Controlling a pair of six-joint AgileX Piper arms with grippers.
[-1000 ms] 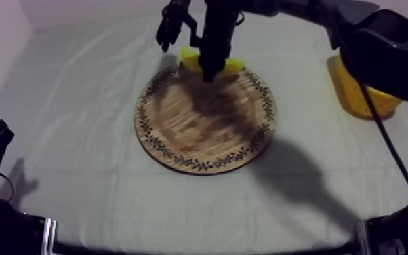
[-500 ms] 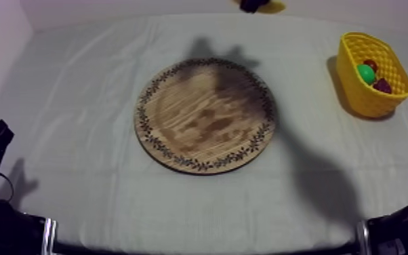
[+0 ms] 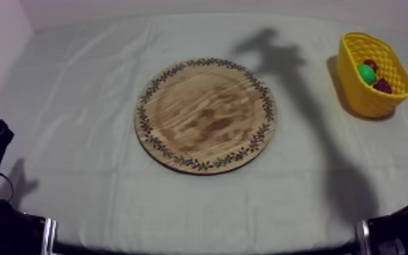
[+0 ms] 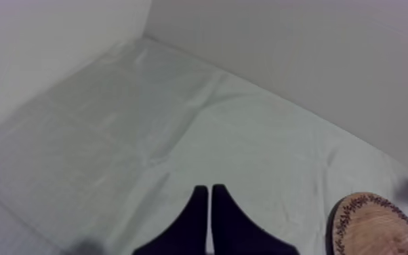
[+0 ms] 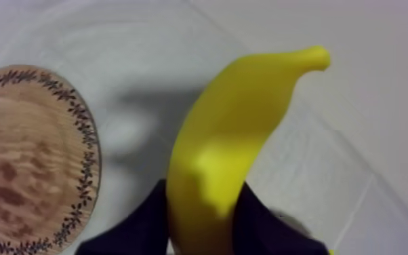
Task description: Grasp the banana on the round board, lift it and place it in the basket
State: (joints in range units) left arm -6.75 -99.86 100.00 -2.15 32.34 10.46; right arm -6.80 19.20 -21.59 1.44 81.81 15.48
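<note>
Banana (image 5: 237,142): gripped near its lower end between two black fingers, stem tip pointing away, held above the cloth just beside the board's patterned rim.
Right pincer (image 5: 203,200): clamped on the banana, one finger pressing each side.
Left pincer (image 4: 209,193): fingers pressed together in a narrow wedge with nothing between them, over bare cloth at the far left, well away from the board.
Wooden board (image 3: 207,115): flat in the middle of the worktop (image 3: 78,102), nothing on it.
Yellow basket (image 3: 356,95): far right of the worktop, well apart from the board, holding a green fruit (image 3: 365,73), a small red fruit (image 3: 371,64) and a darker piece I cannot name.
Shadow (image 3: 281,57): falls across the cloth between board and basket.
</note>
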